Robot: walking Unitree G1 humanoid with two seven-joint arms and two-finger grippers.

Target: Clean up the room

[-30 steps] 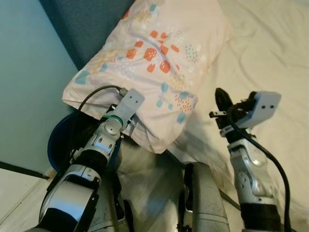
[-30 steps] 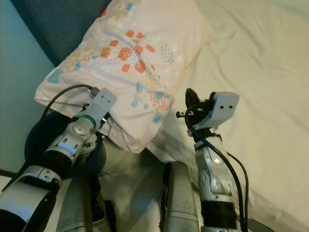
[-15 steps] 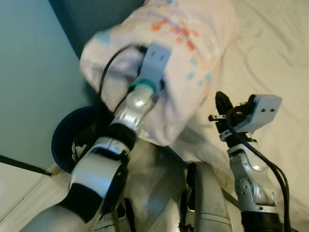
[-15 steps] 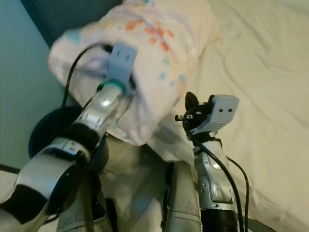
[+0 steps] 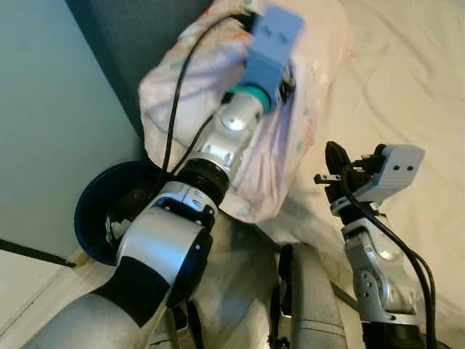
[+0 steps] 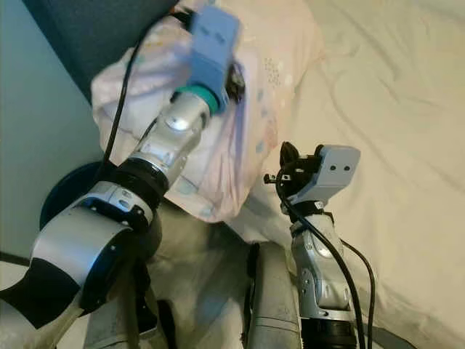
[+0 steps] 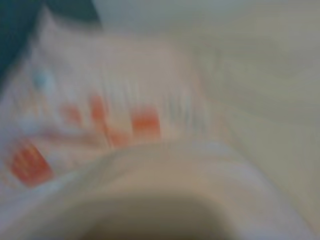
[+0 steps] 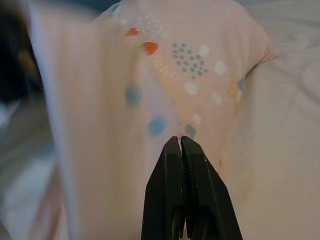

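The left gripper (image 5: pixel 287 73) was raised against the patterned pillow (image 5: pixel 320 51), its wrist housing in plain view in front of the fabric, and the pillow was bunched and lifted off the corner of the bed (image 5: pixel 407 87) beside the dark blue headboard (image 5: pixel 138 43); I could not tell whether those jaws were open or closed, because the cloth and the camera block covered them. The left wrist view was badly blurred, giving little more than pale fabric with orange and blue marks. The pillow's lower end hung over the bed's edge, above the blue bin (image 5: pixel 91 211) that stood on the floor against the pale green wall (image 5: pixel 51 109). The right gripper (image 6: pixel 288 161) hovered over the cream sheet near the bed's edge, just beside the hanging pillow but apart from it, and its two black fingers (image 8: pixel 172 195) were pressed together, closed on nothing, pointing at the pillow's pink face.
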